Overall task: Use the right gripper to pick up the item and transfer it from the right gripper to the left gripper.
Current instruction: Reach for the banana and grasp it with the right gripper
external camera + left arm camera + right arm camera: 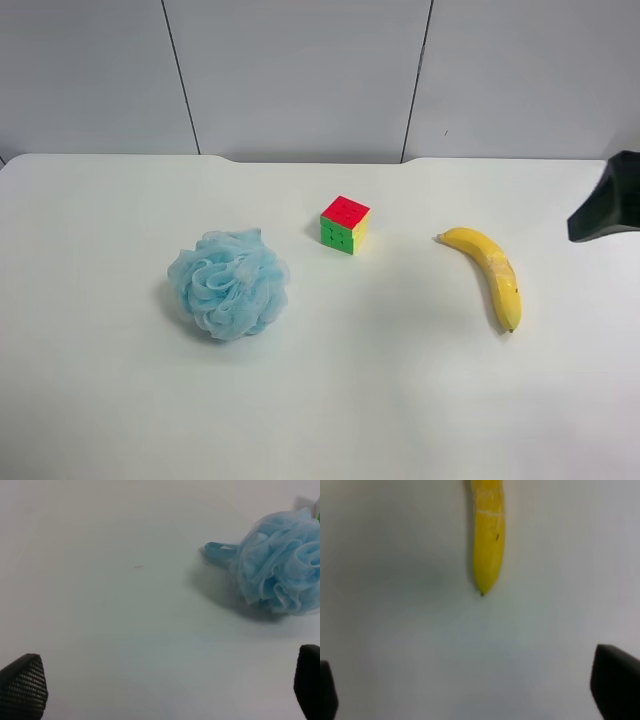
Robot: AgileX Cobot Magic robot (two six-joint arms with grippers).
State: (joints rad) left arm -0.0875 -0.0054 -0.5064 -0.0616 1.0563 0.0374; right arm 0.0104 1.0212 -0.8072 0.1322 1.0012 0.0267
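A curved yellow banana [488, 270] with pale scuffs lies on the white table [400, 400], right of centre. In the right wrist view the banana [488, 535] lies ahead of my right gripper [470, 690], which is open and empty, its fingertips [615, 685] wide apart and short of the banana's tip. A black part of that arm [610, 205] shows at the exterior high view's right edge. My left gripper [165, 690] is open and empty over bare table, its fingertips [25, 682] wide apart.
A fluffy light-blue bath pouf [230, 282] sits left of centre; it also shows in the left wrist view [280, 562]. A small red-green-yellow puzzle cube [345, 224] stands between pouf and banana. A grey panelled wall [300, 70] backs the table.
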